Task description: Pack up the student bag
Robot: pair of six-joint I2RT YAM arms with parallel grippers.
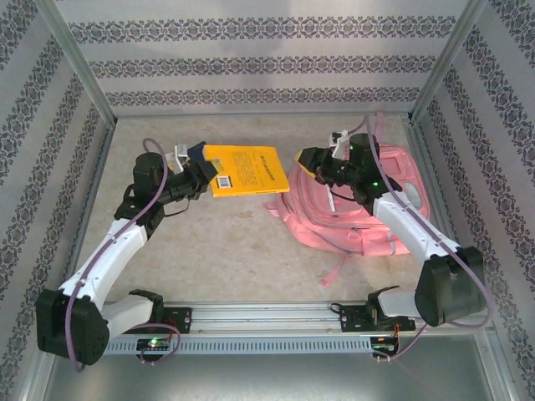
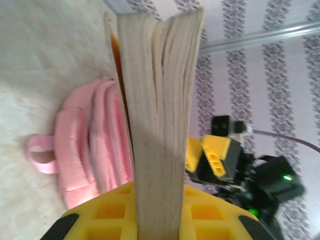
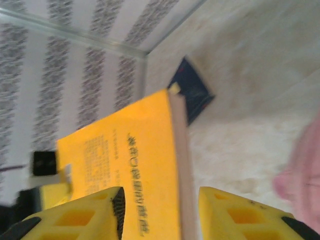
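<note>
The student bag [image 1: 368, 205] is a pink backpack lying flat at the right of the table, also in the left wrist view [image 2: 90, 150]. A yellow book [image 1: 242, 170] hangs above the table to its left. My left gripper [image 1: 205, 171] is shut on the book's left end, and the pale page edge [image 2: 160, 100] rises between its yellow fingers [image 2: 105, 212]. My right gripper [image 1: 308, 160] hovers over the bag's left edge, just off the book's right end. It stands open [image 3: 160, 210], with the gap empty and the book beyond the fingertips.
A dark blue flat item [image 1: 196, 150] lies on the table behind the book, also seen past the book's corner [image 3: 192, 90]. Patterned walls and metal posts close in the back and both sides. A pink strap [image 1: 338, 267] trails from the bag toward the front rail.
</note>
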